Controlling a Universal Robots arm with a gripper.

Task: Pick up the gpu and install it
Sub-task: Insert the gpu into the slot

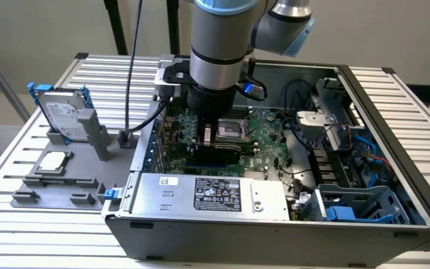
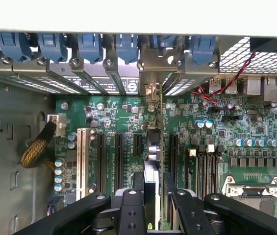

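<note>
Tool: the tool (image 2: 154, 196) is down inside the open computer case (image 1: 394, 168), over the motherboard (image 2: 256, 127); its two dark fingers (image 2: 131, 208) pinch a thin card between them.
Gpu position: the gpu (image 2: 152, 161) stands on edge between the fingers, running away from the wrist camera toward the rear slot brackets (image 2: 94, 73). Its silver bracket (image 2: 150, 73) sits in line with the row of blue retention clips (image 2: 89, 46).
Seating: the lower edge appears to be at or in an expansion slot; full seating cannot be judged from here. In the exterior view the card shows below the gripper.
Neighbours: white slot (image 2: 82, 156) and black slots (image 2: 118, 156) lie just beside the card; CPU socket (image 2: 248, 193) is apart from it.
Counter: a grey fixture (image 1: 58, 179) on the slatted counter (image 1: 20, 235) carries a hard drive (image 1: 62, 115) with blue rails and a small square chip (image 1: 53, 161), both untouched.
Handling judgement: light, stiff, thin board; fragile along the connector edge and at surface components. Likely slips little, but tilts easily under a side load.
Grip point judgement: hold across the two flat faces near the upper edge, mid-length, clear of the connector edge and bracket, as the fingers do now.
</note>
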